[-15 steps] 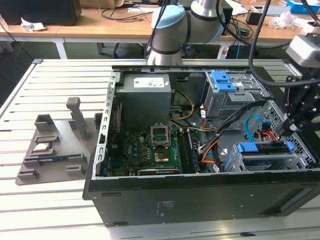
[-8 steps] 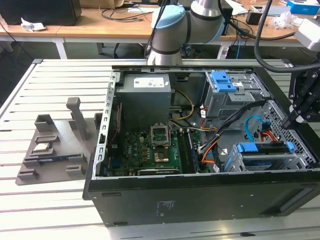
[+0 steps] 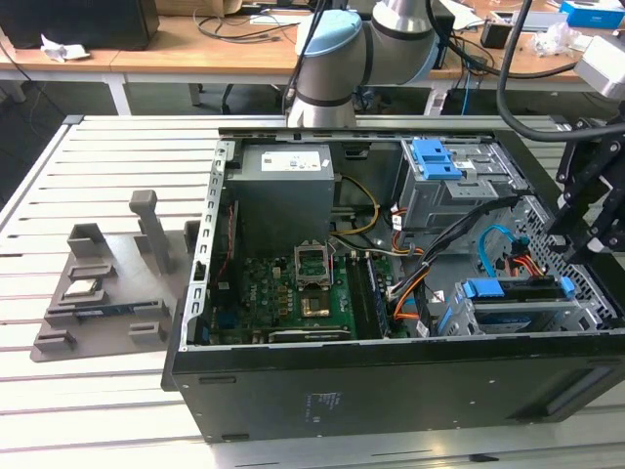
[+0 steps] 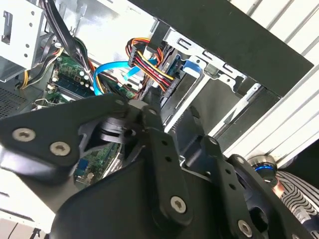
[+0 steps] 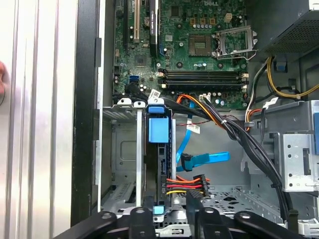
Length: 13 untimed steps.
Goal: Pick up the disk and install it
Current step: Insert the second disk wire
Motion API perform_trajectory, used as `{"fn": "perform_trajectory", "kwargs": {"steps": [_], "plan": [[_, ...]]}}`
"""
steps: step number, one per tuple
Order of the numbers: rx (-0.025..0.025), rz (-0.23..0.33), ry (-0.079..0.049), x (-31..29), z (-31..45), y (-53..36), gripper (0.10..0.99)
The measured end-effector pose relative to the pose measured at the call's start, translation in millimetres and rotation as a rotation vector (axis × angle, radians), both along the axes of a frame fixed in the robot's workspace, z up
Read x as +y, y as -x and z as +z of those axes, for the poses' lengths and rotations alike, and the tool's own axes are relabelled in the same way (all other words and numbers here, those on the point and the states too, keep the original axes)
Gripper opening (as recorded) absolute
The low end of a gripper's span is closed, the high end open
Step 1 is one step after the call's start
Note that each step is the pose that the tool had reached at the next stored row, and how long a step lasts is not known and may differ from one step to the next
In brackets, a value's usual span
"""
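Note:
The disk [image 3: 522, 291] sits on edge in the drive cage [image 3: 508, 318] at the front corner of the open computer case, on the exterior view's right. Its blue carrier tab [image 3: 485, 288] points toward the motherboard. In the first wrist view the disk [image 5: 160, 169] shows as a dark edge with a blue tab [image 5: 158, 130] between the cage rails. My gripper [image 3: 578, 246] hangs just over the disk's outer end. It is open [image 5: 167, 211], one finger [image 5: 192, 204] standing apart beside the disk, close to the power plug [image 5: 198, 180]. The second wrist view has the gripper [image 4: 172, 112] aimed at the cage.
Red, yellow and orange power wires and a blue data cable [image 5: 207, 159] lie beside the cage. A blue bracket [image 3: 436, 158] tops the upper bay and the grey power supply [image 3: 285, 191] is at the back. A grey fixture [image 3: 107, 293] rests on the slatted table at the exterior view's left.

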<state>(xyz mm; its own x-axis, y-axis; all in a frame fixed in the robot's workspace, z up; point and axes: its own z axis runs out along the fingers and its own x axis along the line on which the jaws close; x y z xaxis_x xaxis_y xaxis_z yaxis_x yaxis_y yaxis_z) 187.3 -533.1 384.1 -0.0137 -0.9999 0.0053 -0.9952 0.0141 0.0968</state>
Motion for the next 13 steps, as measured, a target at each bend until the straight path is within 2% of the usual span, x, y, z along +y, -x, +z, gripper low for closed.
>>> {"fn": "perform_trajectory", "kwargs": {"steps": [1, 3, 6, 10, 11, 13], "plan": [[-0.0001, 0.0, 0.0, 0.3, 0.3, 0.5, 0.42], [0.0, 0.0, 0.0, 2.2, -0.3, 4.7, 0.42], [0.0, 0.018, -0.001, 5.0, -6.5, 22.0, 0.42], [0.0, 0.031, -0.001, 5.4, -9.0, 33.7, 0.42], [0.0, 0.039, -0.001, 5.5, -14.4, 35.6, 0.42], [0.0, 0.039, -0.001, 5.5, -14.9, 35.7, 0.42]]}}
